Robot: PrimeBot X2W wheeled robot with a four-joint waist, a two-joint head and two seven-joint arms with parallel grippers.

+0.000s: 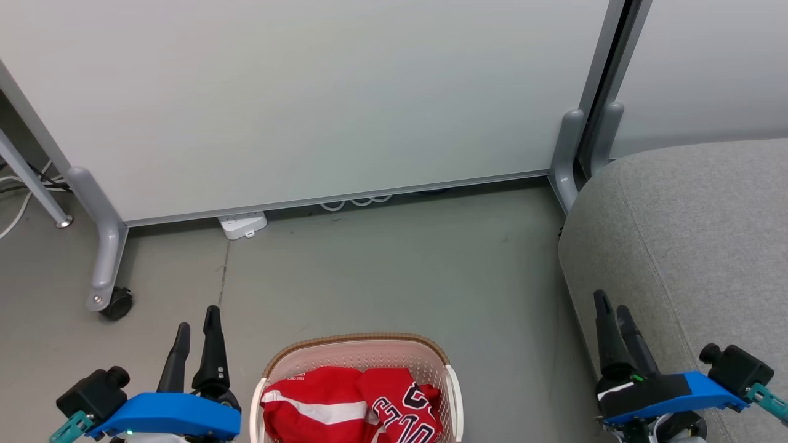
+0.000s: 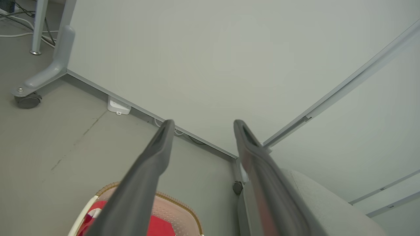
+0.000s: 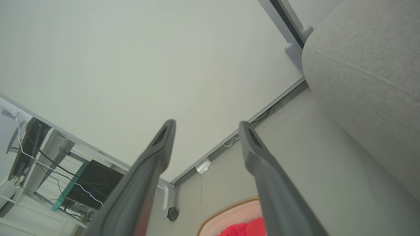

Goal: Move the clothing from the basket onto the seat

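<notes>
Tally: one laundry basket (image 1: 357,338), two red garments (lettered jersey (image 1: 403,409), white-striped garment (image 1: 308,409)), one light-grey seat (image 1: 695,234), two hands (left hand (image 1: 198,318), right hand (image 1: 611,301)).
Both garments are in the single basket; two dark fingers (image 1: 212,344) per hand, four in total; behind, two white partition panels (image 1: 308,92), three grey panel feet (image 1: 101,246), one castor wheel (image 1: 117,303), one white power strip (image 1: 243,223), roughly three cable loops (image 1: 360,201) under the panel edge, one slim grey leg (image 1: 37,184) at far left.
</notes>
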